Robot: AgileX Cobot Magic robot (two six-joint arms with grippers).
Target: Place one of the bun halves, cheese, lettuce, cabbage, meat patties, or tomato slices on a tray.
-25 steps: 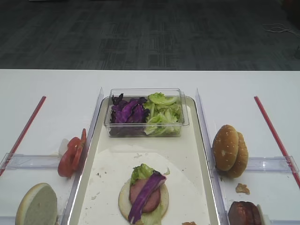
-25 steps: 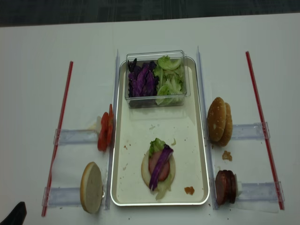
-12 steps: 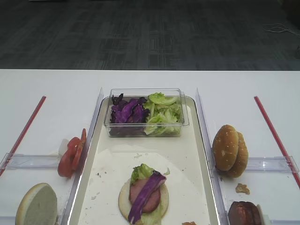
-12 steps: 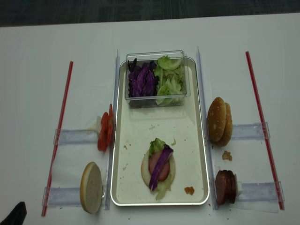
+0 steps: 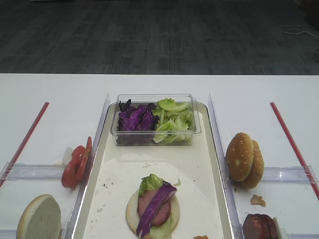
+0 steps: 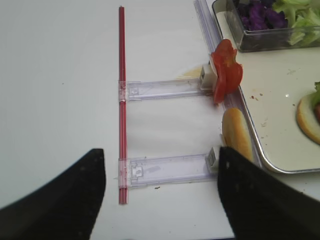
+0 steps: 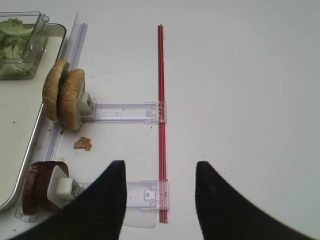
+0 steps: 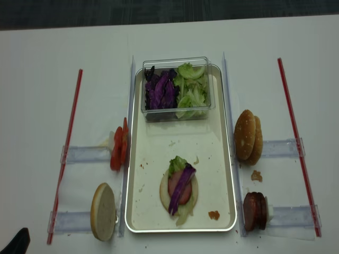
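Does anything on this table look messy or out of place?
A few scraps. A brownish crumb lies loose on the table between the bun halves and the meat patties, and an orange bit sits in the tray near its front right corner, with small specks on the tray floor.

Nothing shifted over that second as far as I could see. The stack on the tray [image 8: 135, 159] sat exactly where it had, and the dark tip of the left gripper [image 8: 16, 243] never left its corner.
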